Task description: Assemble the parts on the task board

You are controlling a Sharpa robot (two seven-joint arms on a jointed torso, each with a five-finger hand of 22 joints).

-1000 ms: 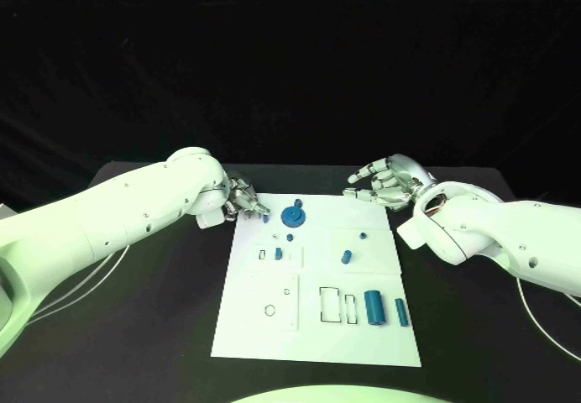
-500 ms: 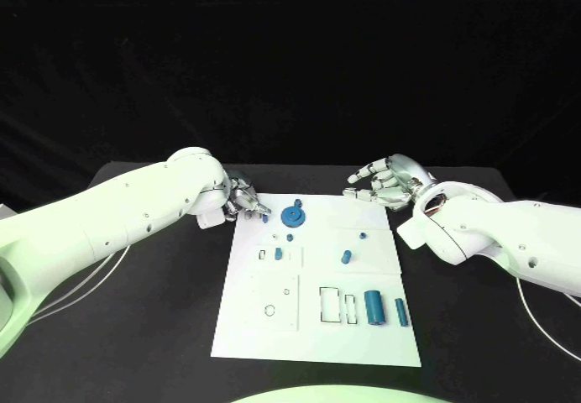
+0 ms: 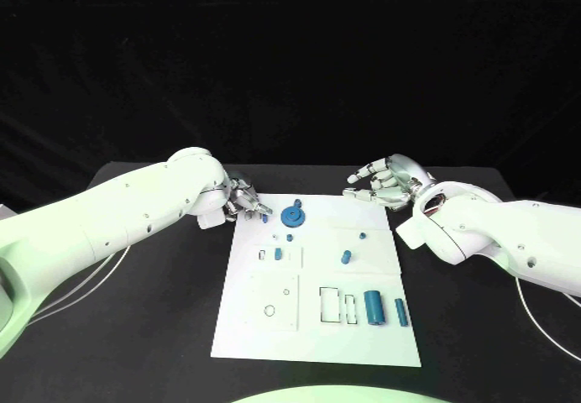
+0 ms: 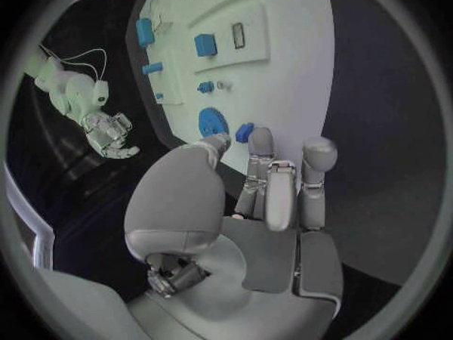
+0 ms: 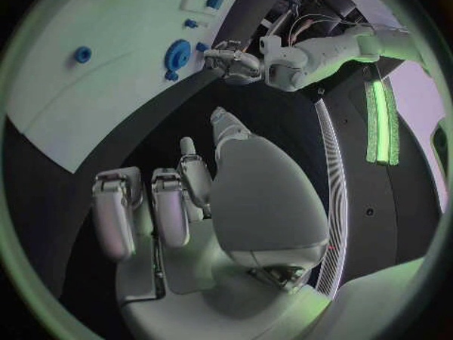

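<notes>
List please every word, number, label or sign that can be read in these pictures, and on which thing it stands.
None can be read. The task board carries only outlined rectangles and small circles, with no letters or numbers; the blue parts and both arms are unmarked.

Black table [image 3: 133,319] spans the lower half of the frame. White task board [image 3: 317,332] lies flat at its centre, long side running from near edge toward far edge. Pale cables [image 3: 75,290] rest at lower left.
</notes>
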